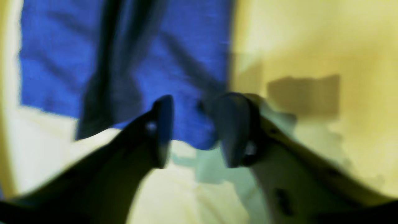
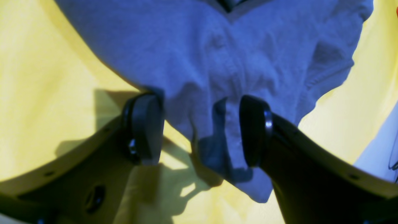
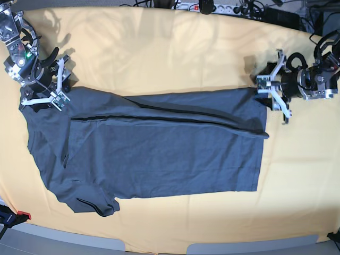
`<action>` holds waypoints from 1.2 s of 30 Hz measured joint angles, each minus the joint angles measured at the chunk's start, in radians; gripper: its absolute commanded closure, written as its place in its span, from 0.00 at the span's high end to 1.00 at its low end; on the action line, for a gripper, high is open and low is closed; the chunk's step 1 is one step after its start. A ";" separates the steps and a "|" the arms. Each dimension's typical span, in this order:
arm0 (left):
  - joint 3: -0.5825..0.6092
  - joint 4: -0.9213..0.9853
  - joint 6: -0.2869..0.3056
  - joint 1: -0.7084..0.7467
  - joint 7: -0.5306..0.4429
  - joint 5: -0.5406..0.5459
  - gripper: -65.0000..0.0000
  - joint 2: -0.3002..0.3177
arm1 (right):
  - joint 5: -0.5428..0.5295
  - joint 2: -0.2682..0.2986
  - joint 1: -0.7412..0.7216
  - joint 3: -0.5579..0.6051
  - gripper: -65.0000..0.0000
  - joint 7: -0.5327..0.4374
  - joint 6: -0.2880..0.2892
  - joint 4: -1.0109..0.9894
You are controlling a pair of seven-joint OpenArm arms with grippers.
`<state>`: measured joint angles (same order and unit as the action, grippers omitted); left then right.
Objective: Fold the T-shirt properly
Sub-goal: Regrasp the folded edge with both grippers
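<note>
The dark slate-grey T-shirt (image 3: pixel 159 149) lies spread flat across the yellow-orange tablecloth (image 3: pixel 159 53), with a long fold ridge along its upper part. My left gripper (image 3: pixel 268 87) sits at the shirt's upper right corner. In the blurred left wrist view its jaws stand apart, the gripper (image 1: pixel 196 130) straddling the T-shirt (image 1: pixel 186 62) corner without pinching it. My right gripper (image 3: pixel 61 87) is at the upper left sleeve end. In the right wrist view that gripper (image 2: pixel 200 130) is open, and a bunched fold of the T-shirt (image 2: pixel 217 46) sits loosely between its pads.
A power strip and cables (image 3: pixel 212 8) run along the table's far edge. A red clamp (image 3: pixel 21 215) sits at the front left corner. The grey table edge (image 3: pixel 159 248) shows below the cloth. Bare tablecloth surrounds the shirt.
</note>
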<state>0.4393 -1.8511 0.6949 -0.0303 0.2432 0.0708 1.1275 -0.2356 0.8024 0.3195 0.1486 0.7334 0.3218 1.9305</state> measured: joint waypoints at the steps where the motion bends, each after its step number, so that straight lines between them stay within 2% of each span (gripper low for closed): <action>1: 0.000 0.000 0.019 0.003 0.001 0.000 0.62 0.002 | 0.000 0.000 0.000 0.000 0.60 0.000 0.000 0.000; 7: 0.000 0.002 0.006 0.000 0.004 0.000 0.63 0.009 | -0.007 0.000 0.008 0.000 0.60 0.000 -0.005 0.000; 10: 0.000 0.035 -0.060 0.000 -0.013 -0.051 0.63 -0.016 | -0.035 -0.002 0.016 0.000 0.60 0.000 -0.004 0.000; 13: 0.000 0.057 -0.066 0.000 -0.051 -0.090 0.63 -0.026 | -0.043 -0.002 0.013 0.000 0.60 0.000 -0.005 0.000; 18: 0.000 0.077 -0.189 0.000 -0.061 -0.114 0.63 -0.044 | -0.043 -0.002 0.013 0.000 0.60 0.000 -0.005 0.000; 23: 0.000 0.079 -0.236 -0.001 -0.061 -0.124 0.62 -0.053 | -0.043 -0.002 0.013 0.000 0.60 0.000 -0.027 0.000; 25: 0.000 0.079 -0.234 -0.003 -0.070 -0.124 0.55 -0.056 | -0.042 -0.002 0.013 0.000 0.60 0.000 -0.027 0.000; 26: 0.000 0.079 -0.231 -0.003 -0.072 -0.124 0.47 -0.056 | -0.042 -0.002 0.013 0.000 0.60 0.000 -0.027 0.000; 30: 0.000 0.079 -0.232 -0.003 -0.069 -0.124 0.00 -0.055 | -0.041 -0.002 0.014 0.000 0.60 0.000 -0.027 0.000; 33: 0.000 0.079 -0.232 -0.003 -0.068 -0.124 0.00 -0.055 | -0.009 -0.002 0.013 0.000 0.60 0.000 -0.026 0.000; 36: 0.000 0.079 -0.232 -0.003 -0.068 -0.124 0.00 -0.055 | 0.000 -0.002 0.016 0.000 0.60 0.006 0.057 -0.007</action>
<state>0.4393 -1.7725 0.4629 -0.0330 0.1753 -0.0528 1.0721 -0.2356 0.8005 0.3355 0.1486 0.7391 0.3790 1.9232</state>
